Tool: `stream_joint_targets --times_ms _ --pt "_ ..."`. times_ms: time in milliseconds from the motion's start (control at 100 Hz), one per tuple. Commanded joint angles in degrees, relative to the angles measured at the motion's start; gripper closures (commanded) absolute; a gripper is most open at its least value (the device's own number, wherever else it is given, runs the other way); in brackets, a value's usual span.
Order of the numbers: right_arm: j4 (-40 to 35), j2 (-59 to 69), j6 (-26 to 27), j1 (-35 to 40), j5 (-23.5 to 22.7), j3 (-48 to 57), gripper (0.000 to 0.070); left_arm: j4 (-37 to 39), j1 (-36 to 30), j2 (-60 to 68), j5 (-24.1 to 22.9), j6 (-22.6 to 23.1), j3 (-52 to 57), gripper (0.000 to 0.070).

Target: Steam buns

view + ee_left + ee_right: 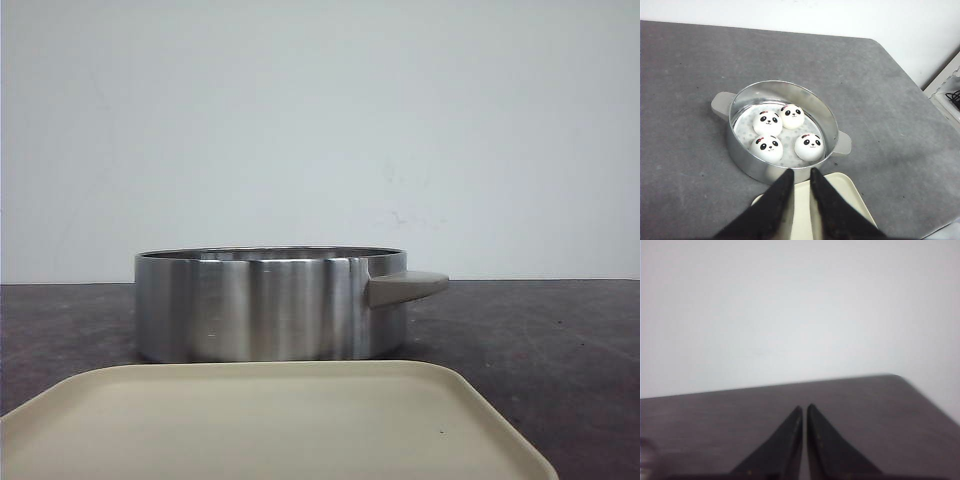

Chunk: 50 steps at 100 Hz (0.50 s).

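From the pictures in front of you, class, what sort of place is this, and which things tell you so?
Probably a robot test bench set up as a mock kitchen: a steel pot holding four panda-faced buns sits on a bare dark table against a blank white wall, with a beige tray beside it.

Glossy buns (782,131), brushed-metal pot (270,305), matt tray (270,425)

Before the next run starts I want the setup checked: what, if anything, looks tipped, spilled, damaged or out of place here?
Nothing stands out. The steel pot sits level on the table, and the four panda buns rest upright inside it, faces visible, none squashed or spilled. The beige tray lies flat just in front of the pot.
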Motion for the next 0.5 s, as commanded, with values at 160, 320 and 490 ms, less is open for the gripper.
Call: stream_joint_targets --times_ms 160,320,490 --pt "2.9 -2.4 4.2 -7.3 -12.5 -9.0 0.0682 0.4 -0.7 0.3 -0.1 0.0 0.9 0.0684" --pt "-1.7 -2.4 4.0 -7.4 -13.7 -10.0 0.0682 0.4 -0.7 0.3 -0.1 0.0 0.9 0.0684" --pt "-7.9 -2.4 3.7 -7.4 -13.5 -10.0 0.0682 0.4 -0.7 0.3 -0.1 0.0 0.9 0.0684"
